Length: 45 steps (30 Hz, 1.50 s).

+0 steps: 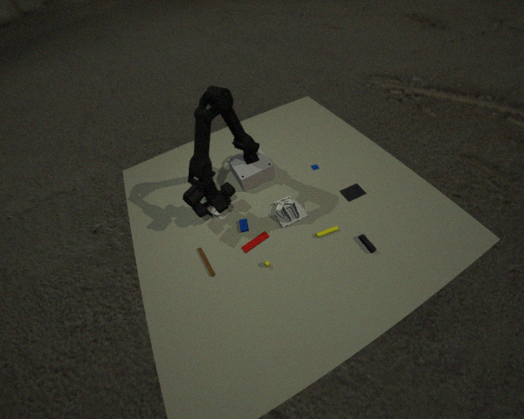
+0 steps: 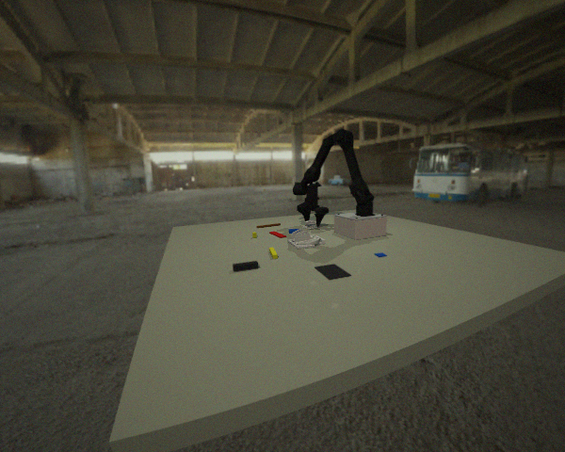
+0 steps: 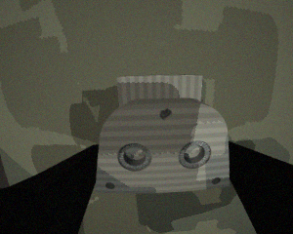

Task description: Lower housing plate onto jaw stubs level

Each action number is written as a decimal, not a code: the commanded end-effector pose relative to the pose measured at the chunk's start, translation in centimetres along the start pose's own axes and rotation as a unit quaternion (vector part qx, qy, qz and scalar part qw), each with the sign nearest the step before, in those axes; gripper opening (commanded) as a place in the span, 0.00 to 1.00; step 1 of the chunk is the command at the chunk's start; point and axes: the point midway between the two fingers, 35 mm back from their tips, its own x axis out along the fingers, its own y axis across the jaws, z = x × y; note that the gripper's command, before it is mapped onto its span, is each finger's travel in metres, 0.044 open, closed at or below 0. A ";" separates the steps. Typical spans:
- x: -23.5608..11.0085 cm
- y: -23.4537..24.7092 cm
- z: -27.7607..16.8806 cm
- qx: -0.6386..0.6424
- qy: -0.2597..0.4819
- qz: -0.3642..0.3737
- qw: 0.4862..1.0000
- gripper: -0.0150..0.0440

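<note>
The pale housing plate [image 1: 222, 215] [image 3: 161, 175] lies under the hand, with two ringed holes, a small dark hole near its rounded edge and a ribbed tab beyond that edge. My gripper [image 1: 211, 209] [image 2: 313, 222] [image 3: 161, 150] is open, pointing down, with one finger on each side of the plate. The fingertips look close to the plate's sides; whether they touch it cannot be told. The jaw assembly [image 1: 291, 210] [image 2: 304, 239] stands apart on a pale base, right of the hand in the top view. Its pins and stubs are too small to make out.
A blue block [image 1: 244, 225] and a red bar [image 1: 255, 242] lie near the hand. Brown [image 1: 205, 261] and yellow [image 1: 327, 231] bars, a small yellow piece [image 1: 267, 264], a black block [image 1: 367, 243] and a dark square [image 1: 352, 192] lie farther out. The pale box [image 1: 255, 175] bears the arm.
</note>
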 end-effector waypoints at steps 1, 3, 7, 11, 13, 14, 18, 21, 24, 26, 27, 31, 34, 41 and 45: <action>0.0 0.0 0.0 0.000 0.000 0.000 1.000 0.88; 0.0 0.0 0.0 0.000 0.000 0.000 1.000 0.85; 0.0 0.0 0.0 0.000 0.000 0.000 1.000 0.85; 0.0 0.0 0.0 0.000 0.000 0.000 1.000 0.85; 0.0 0.0 0.0 0.000 0.000 0.000 1.000 0.85; -0.1 0.0 0.0 0.000 0.000 0.000 1.000 0.85; -1.1 -0.1 0.0 0.000 0.000 0.000 1.000 0.85; -2.0 -0.2 0.1 -0.001 -0.001 0.000 1.000 0.85; -2.9 -0.3 0.1 -0.001 -0.001 0.000 1.000 0.85; -3.6 -0.3 0.1 -0.001 -0.001 0.000 1.000 0.85; -3.9 -0.3 0.1 -0.001 -0.002 0.000 1.000 0.85; -5.2 -0.2 0.1 -0.001 -0.002 0.000 1.000 0.85; -6.2 -0.2 0.1 -0.002 -0.002 0.000 1.000 0.85; -7.3 0.0 0.1 -0.002 -0.003 0.000 1.000 0.85; -7.3 0.3 0.8 0.002 -0.003 0.000 1.000 0.85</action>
